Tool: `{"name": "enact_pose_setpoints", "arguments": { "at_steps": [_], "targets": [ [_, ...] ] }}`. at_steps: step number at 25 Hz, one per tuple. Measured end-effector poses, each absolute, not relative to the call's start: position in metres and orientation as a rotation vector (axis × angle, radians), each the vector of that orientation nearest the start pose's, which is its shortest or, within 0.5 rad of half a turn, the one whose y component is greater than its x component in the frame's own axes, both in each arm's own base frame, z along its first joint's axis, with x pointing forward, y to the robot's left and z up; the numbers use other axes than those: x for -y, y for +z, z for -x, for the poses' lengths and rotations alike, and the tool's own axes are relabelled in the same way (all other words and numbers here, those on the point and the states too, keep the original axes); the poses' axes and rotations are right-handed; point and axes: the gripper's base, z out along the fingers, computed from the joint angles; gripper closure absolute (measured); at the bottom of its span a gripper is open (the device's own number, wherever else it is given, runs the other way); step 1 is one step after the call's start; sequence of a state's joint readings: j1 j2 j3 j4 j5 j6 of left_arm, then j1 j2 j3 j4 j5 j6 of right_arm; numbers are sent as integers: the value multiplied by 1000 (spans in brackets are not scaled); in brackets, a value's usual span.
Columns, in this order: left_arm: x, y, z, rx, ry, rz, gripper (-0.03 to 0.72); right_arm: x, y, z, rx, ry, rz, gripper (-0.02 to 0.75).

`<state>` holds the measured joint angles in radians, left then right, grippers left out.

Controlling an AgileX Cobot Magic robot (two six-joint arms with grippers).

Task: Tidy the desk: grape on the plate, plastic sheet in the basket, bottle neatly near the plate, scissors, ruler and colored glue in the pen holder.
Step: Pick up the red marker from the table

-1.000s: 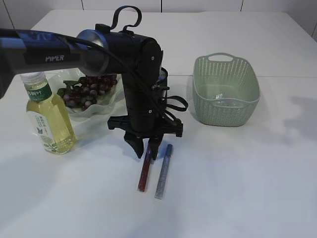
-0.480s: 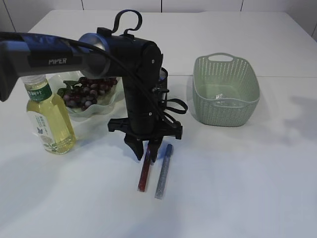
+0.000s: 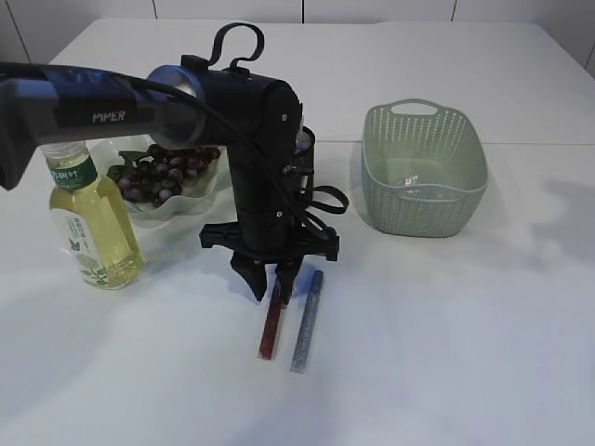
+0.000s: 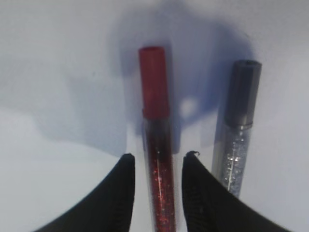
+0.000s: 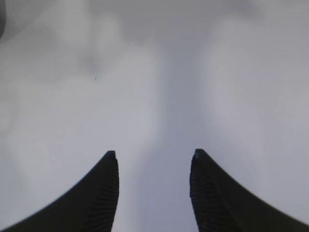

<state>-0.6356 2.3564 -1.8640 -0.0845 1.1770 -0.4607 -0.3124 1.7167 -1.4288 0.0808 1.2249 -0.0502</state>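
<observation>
Two colored glue tubes lie side by side on the white table, a red one (image 3: pixel 271 327) (image 4: pixel 155 96) and a silver one (image 3: pixel 306 323) (image 4: pixel 240 111). My left gripper (image 3: pixel 272 290) (image 4: pixel 160 154) points straight down over the red tube's far end. It is open, one finger on each side of the tube with a gap on both sides. Grapes (image 3: pixel 163 172) lie on the white plate (image 3: pixel 172 212), and the bottle (image 3: pixel 91 223) stands upright to its left. The dark pen holder (image 3: pixel 307 141) is mostly hidden behind the left arm. Scissors and ruler are hidden. My right gripper (image 5: pixel 153 154) is open over bare table.
A green basket (image 3: pixel 423 167) stands at the right, and something clear glints on its bottom. The silver glue tube lies just right of my left gripper's right finger.
The left arm has shifted a little lower around the red glue tube. Both tubes lie where they were.
</observation>
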Motion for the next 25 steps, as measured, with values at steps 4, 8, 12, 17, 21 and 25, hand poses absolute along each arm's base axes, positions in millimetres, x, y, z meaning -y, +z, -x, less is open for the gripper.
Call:
{"name": "enact_pose_setpoints", "arguments": {
  "at_steps": [4,8,12,17,21,25],
  "targets": [
    [280,126,-371,-3182,-97,-219,445,99,279,-328,-2953,78,-423,354],
    [281,126,-371,-3187,-112,-221,445,98,279,-328,-2953,81,-424,354],
    [281,125,-371,-3188,-117,-229,445,98,279,-328,-2953,81,-424,354],
    [282,121,-370,-3201,-130,-230,445,98,279,-328,-2953,81,-424,354],
    [283,121,-371,-3195,-137,-230,445,98,279,-328,-2953,81,-424,354],
    [283,121,-371,-3194,-141,-236,445,98,279,-328,-2953,81,-424,354]
  ]
}}
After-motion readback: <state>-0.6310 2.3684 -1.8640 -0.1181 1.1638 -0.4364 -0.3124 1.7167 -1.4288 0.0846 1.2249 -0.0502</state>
